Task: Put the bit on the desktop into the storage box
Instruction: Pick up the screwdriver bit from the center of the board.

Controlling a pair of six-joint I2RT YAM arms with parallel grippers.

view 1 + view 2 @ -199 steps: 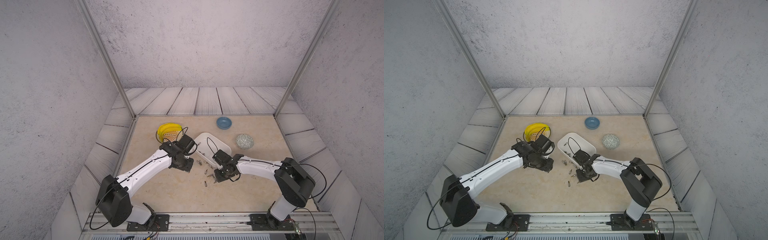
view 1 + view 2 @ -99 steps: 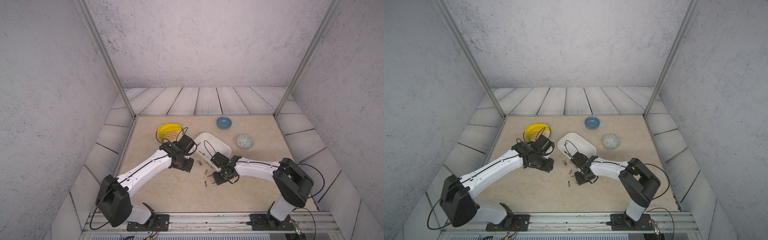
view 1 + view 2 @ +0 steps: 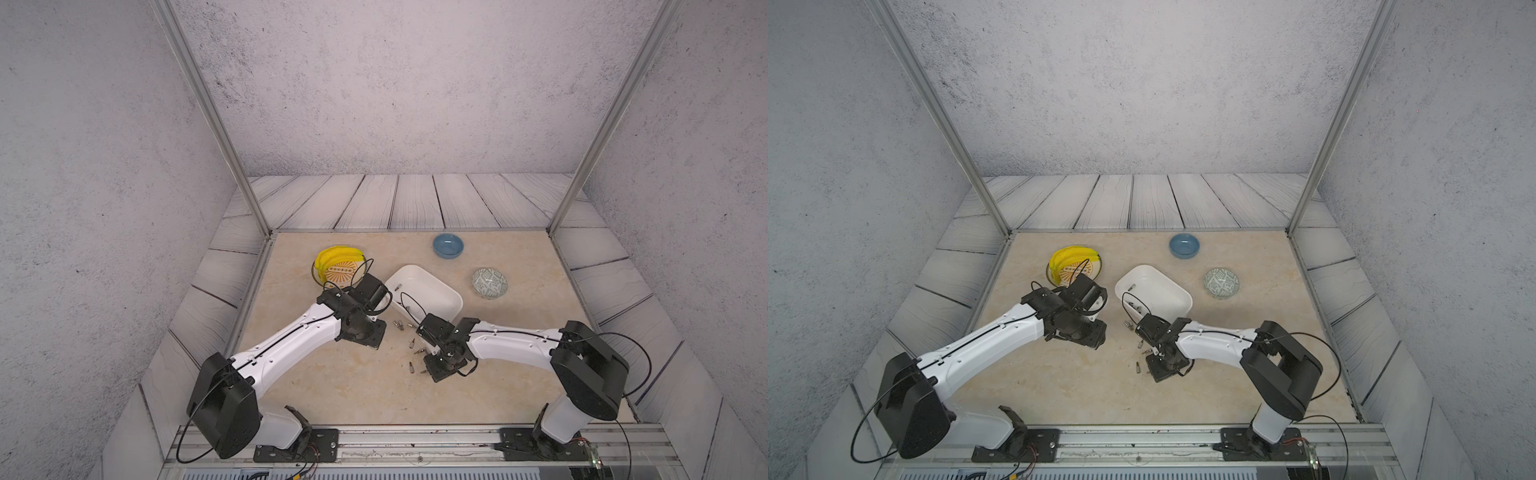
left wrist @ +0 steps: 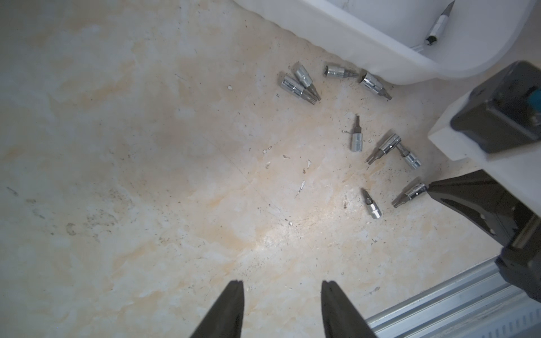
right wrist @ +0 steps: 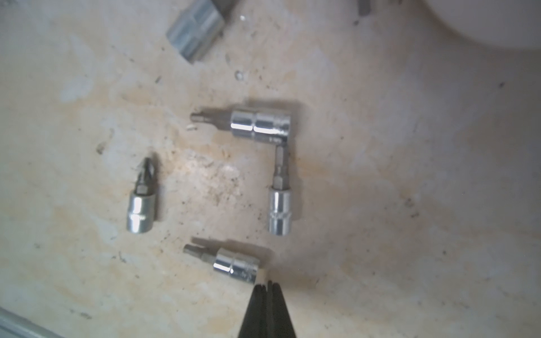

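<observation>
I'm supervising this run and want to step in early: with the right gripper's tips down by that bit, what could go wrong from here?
1. The right gripper is shut, its tips right at the socket end of a bit; it may only shove or roll it away.
2. Close by, two bits touch in an L; a sweep could scatter them.
3. The left gripper hovers open nearby, so the two could collide.

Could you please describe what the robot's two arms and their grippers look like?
Both the left arm and the right arm have glossy white links joined by boxy black joint housings. Thin black cables run along the links and loop free at the joints. The left gripper and the right gripper each end in slim, black, tapered fingers.
</observation>
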